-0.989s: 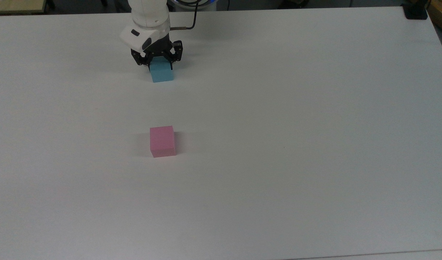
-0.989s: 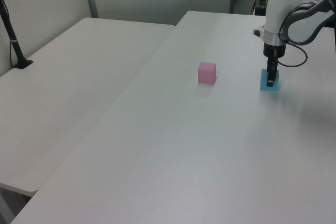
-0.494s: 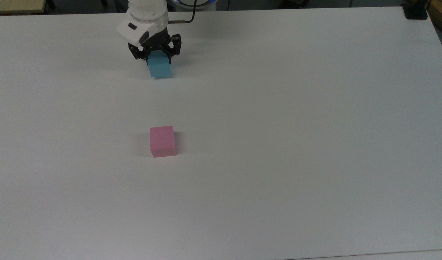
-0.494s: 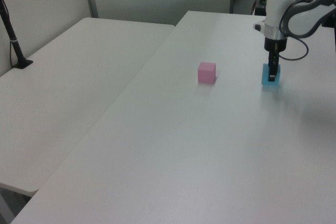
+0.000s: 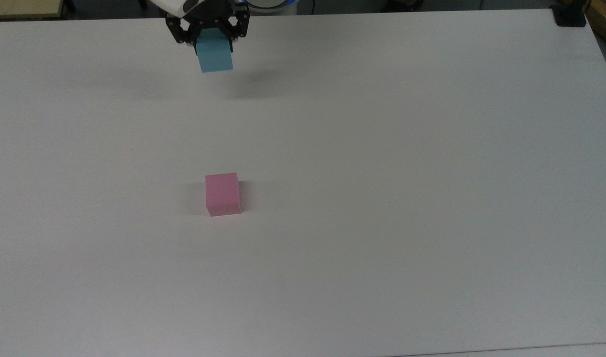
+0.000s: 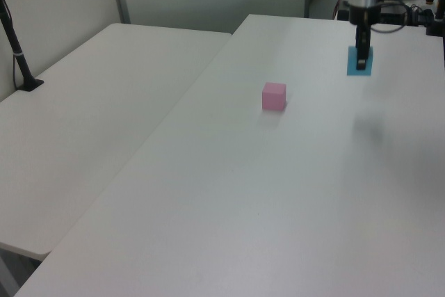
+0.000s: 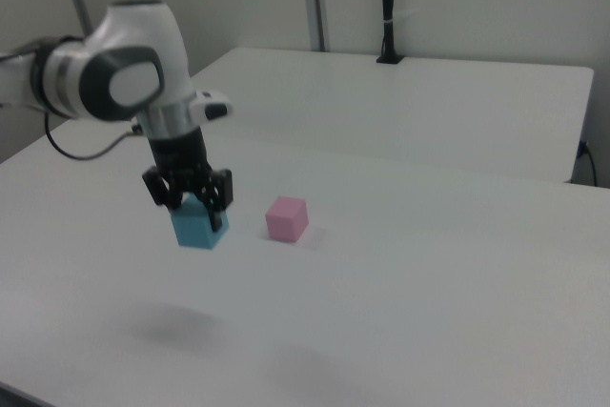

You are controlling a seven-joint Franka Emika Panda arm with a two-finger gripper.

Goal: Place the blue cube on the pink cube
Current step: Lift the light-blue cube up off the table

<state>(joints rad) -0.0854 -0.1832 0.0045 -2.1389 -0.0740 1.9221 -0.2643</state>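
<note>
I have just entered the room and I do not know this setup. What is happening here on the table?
A white robot arm's gripper is shut on a small light blue matte cube and holds it in the air above the white table; the cube's shadow lies apart on the surface below. A small pastel pink matte cube sits alone on the table, with nothing on top. The blue cube is not yet over the pink one.

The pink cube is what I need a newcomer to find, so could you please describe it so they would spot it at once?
Start from the large white table under the robot arm. Near the middle of it, slightly toward the top view's left, the pink cube sits alone on the surface. The blue cube is of similar size, but it hangs above the table in the tool, apart from the pink one.
</note>
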